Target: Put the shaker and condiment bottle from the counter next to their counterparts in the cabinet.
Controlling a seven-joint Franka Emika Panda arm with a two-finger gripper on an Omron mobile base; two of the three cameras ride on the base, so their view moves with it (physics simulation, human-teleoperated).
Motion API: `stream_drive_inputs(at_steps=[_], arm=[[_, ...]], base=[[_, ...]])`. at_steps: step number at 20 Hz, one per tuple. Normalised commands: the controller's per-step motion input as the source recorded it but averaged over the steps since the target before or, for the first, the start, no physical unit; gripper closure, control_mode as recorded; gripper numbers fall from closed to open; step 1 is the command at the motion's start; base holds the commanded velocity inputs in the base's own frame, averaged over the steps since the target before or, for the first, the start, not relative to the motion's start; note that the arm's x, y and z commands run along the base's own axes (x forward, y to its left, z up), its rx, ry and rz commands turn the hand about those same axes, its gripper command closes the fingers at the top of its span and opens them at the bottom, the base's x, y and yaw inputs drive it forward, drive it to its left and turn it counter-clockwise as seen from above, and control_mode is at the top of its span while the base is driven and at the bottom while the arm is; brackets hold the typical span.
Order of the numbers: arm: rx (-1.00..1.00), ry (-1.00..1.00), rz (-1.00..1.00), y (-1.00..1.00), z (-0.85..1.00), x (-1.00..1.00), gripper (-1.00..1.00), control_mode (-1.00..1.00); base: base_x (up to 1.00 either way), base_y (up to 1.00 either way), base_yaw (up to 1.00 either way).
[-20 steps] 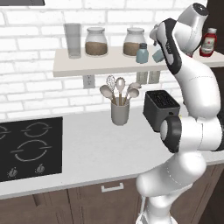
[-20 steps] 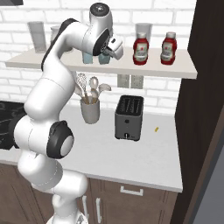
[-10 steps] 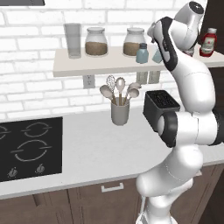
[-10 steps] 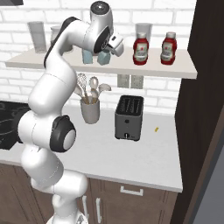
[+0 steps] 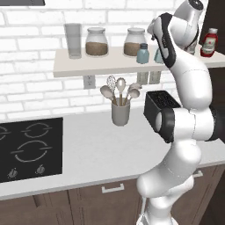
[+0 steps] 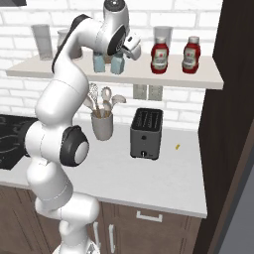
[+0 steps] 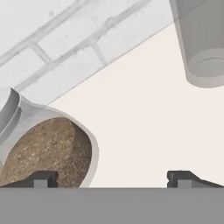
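You have two small translucent blue-grey shakers (image 6: 98, 62) with dark caps standing side by side on the smooth beige shelf (image 6: 163, 79), and two glossy red bottles (image 6: 159, 55) with white labels just beyond them toward the dark cabinet panel (image 6: 233, 124). From the left base you can see two round glass jars (image 5: 96, 42) of brown grain and one tall clear glass (image 5: 73, 40). Your gripper (image 7: 111, 179) is spread wide with nothing between its tips, up at the shelf beside the shakers.
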Motion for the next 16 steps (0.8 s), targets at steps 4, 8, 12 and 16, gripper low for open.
stream_drive_inputs(at_steps=[4, 8, 12, 16], arm=[[0.00, -0.03, 0.00, 0.00, 0.00, -0.03, -1.00, -1.00], [0.00, -0.17, 0.00, 0.00, 0.00, -0.49, -1.00, -1.00], [0.00, -0.23, 0.00, -0.01, 0.00, -0.85, -1.00, -1.00], [0.00, -0.25, 0.00, -0.19, -0.04, -1.00, -1.00, -1.00]], base=[[0.00, 0.00, 0.00], [0.00, 0.00, 0.00], [0.00, 0.00, 0.00], [0.00, 0.00, 0.00]])
